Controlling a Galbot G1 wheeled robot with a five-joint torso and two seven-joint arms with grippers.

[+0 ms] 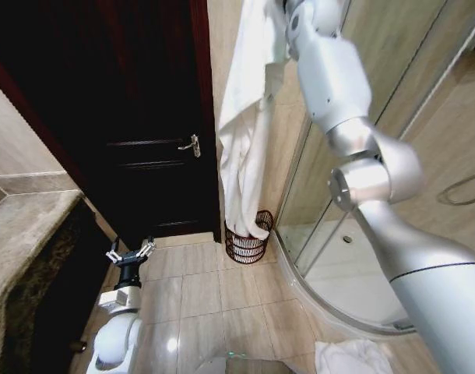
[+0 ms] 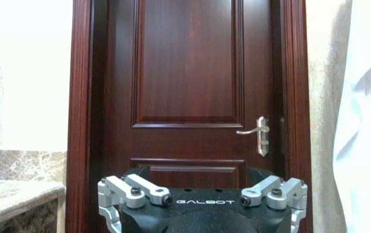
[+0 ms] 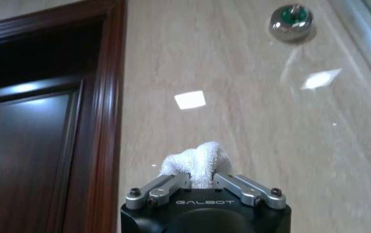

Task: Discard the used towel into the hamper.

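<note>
Head view: towel [image 1: 244, 125] overhangs hamper [image 1: 248, 238].

Dark wood door [image 1: 136, 140], beige tiled floor [image 1: 214, 300], glass shower enclosure [image 1: 354, 257]

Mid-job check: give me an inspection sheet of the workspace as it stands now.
Surface: tiled floor, bare around the hamper.
Job's things: white towel hangs long from the raised right claw, its lower end reaching into the hamper by the wall.
Clutter: second white cloth on the floor near the shower.
Grippers: right claw shut on a towel fold; left claw open, low, facing the door.
Cables: shower hose on the wall.
Surroundings: stone counter, glass shower enclosure.
</note>
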